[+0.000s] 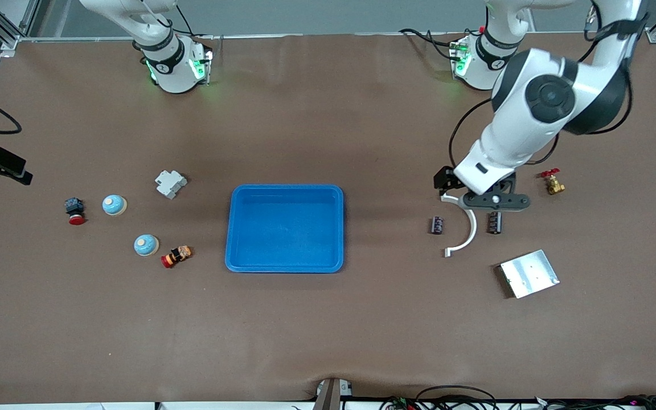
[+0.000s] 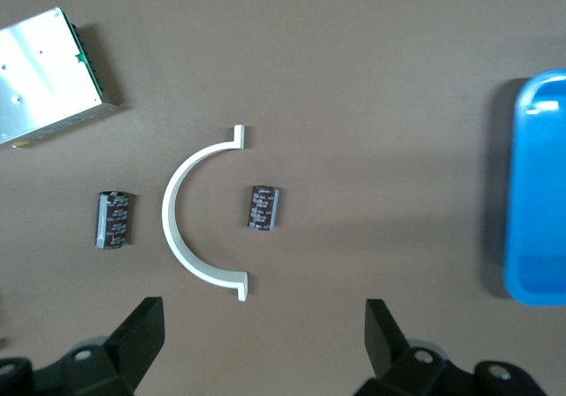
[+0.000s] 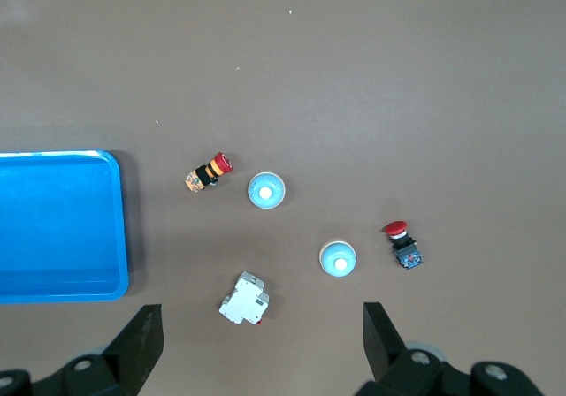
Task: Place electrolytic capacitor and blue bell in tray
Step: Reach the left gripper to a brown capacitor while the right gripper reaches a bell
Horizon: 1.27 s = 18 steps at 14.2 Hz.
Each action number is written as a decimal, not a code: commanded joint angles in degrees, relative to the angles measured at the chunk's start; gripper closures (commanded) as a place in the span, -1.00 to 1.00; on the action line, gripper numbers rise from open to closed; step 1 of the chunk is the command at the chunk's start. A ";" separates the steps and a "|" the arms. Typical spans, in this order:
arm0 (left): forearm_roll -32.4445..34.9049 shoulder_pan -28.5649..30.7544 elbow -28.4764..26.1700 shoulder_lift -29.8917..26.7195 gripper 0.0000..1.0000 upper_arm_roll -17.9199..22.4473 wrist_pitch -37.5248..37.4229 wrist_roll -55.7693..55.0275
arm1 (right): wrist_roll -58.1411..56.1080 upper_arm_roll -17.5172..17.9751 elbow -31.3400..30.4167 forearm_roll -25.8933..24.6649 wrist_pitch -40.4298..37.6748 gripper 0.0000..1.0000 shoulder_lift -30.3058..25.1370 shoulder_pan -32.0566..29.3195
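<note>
**Tray empty, both claws spread wide**

The shallow bright-blue plastic tray (image 1: 284, 228) sits mid-worktop with nothing in it. Toward the left arm's end lie two small dark cylindrical electrolytic capacitors: one (image 1: 437, 225) just beside a white curved plastic half-ring (image 1: 464, 225), the second capacitor (image 1: 495, 222) on the ring's outer side, partly under the arm. The left claw (image 2: 261, 343) hangs over this cluster, fingers wide apart, gripping nothing. A silver metal box (image 1: 529, 273) lies nearer the front camera, and a small brass valve with a red handle (image 1: 552, 182) lies farther from it.

Toward the right arm's end, two light-blue dome bells rest apart: one bell (image 1: 146, 245) near a red-capped orange push button (image 1: 176, 255), the second bell (image 1: 114, 204) beside a red-capped black switch (image 1: 74, 209). A white plastic breaker block (image 1: 170, 183) lies between them and the tray. The right claw (image 3: 261, 343) moves beside these parts, spread wide, empty.
</note>
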 commanded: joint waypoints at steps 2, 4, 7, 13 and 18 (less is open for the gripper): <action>7.13 -2.07 0.05 6.97 -1.00 -0.30 4.84 -5.89 | -0.34 -0.14 -0.97 -0.46 2.53 -1.00 5.29 0.38; 7.22 -1.81 -0.73 9.00 -1.00 -0.21 8.35 -5.98 | -0.51 -0.05 -3.93 -0.38 7.16 -1.00 8.29 0.73; 8.27 -1.54 -4.94 10.85 -1.00 -0.12 16.51 -5.98 | -0.69 -0.14 -12.98 -0.55 19.98 -1.00 10.05 2.39; 12.13 -0.40 -9.53 13.92 -1.00 0.40 24.80 -6.16 | -1.39 -0.14 -18.81 -0.73 31.35 -1.00 18.48 3.81; 17.93 0.04 -9.71 16.47 -1.00 0.49 26.65 -9.58 | -9.38 -0.14 -25.84 -1.08 42.78 -1.00 20.86 3.37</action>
